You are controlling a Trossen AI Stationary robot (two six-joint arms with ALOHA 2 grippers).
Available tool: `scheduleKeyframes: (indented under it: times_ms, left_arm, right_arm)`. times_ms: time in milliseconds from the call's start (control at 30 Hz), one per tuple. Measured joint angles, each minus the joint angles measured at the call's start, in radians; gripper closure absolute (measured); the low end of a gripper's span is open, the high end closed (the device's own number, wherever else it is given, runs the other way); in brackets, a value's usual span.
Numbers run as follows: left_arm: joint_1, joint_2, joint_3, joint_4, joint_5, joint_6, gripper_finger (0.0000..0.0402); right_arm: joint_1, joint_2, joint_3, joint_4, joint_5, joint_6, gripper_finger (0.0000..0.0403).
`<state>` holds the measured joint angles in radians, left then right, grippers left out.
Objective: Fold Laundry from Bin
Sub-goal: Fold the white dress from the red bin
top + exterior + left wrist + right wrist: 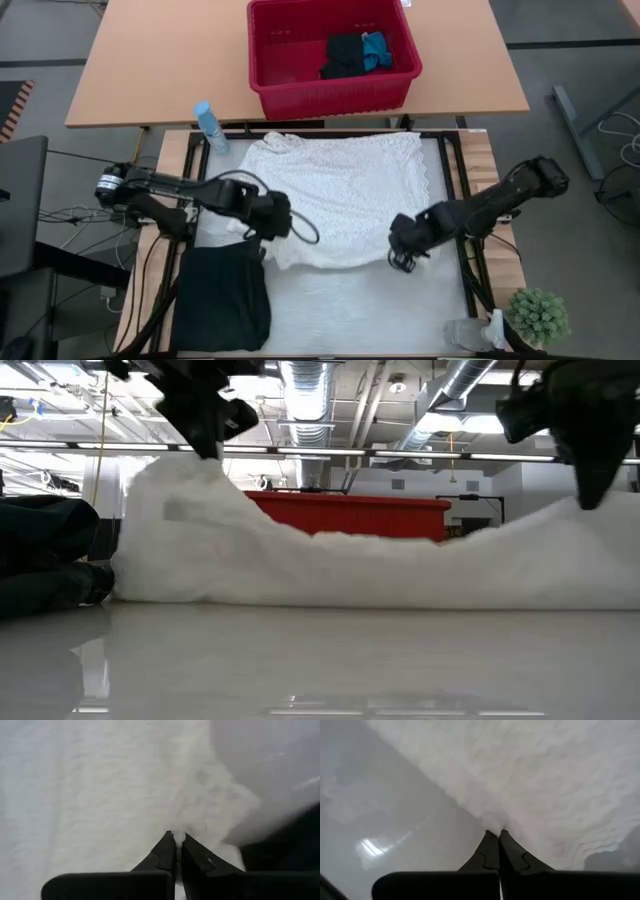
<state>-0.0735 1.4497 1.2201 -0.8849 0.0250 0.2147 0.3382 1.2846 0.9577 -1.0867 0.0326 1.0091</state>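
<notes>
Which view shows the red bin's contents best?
High view: it looks straight into the bin, showing black cloth and a blue item. Low view shows only its outer wall behind the white garment. Wrist views miss it.

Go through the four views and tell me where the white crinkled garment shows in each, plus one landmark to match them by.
High view: white garment spread mid-table, below the red bin.
Low view: a white ridge across the middle, lifted at both ends, bin behind.
Left wrist view: fills most of the picture, edge pinched by the left gripper.
Right wrist view: upper right, edge pinched by the right gripper.
Shared landmark: the two pinched corners.
</notes>
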Motion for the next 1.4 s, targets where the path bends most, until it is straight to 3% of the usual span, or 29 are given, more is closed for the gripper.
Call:
scheduleKeyframes:
  times_ms: [433,933,1100,1400]
  left_arm:
    - [0.304,0.004,0.0,0.009,-0.034,0.204,0.0401]
    - [0.529,0.03,0.0,0.012,-0.019,0.342,0.0401]
    - [0.549,0.097,0.0,0.013,0.053,0.338,0.0401]
    - [0.551,0.212,0.0,0.019,0.03,0.336,0.0401]
  right_arm:
    - [-0.321,-0.07,0.0,-0.138,0.002,-0.217,0.0389]
    - [-0.68,-0.068,0.0,-0.138,0.015,-0.463,0.0389]
    - [-0.739,-0.046,0.001,-0.118,-0.025,-0.551,0.0389]
    - [-0.738,0.18,0.0,-0.062,-0.023,-0.691,0.036]
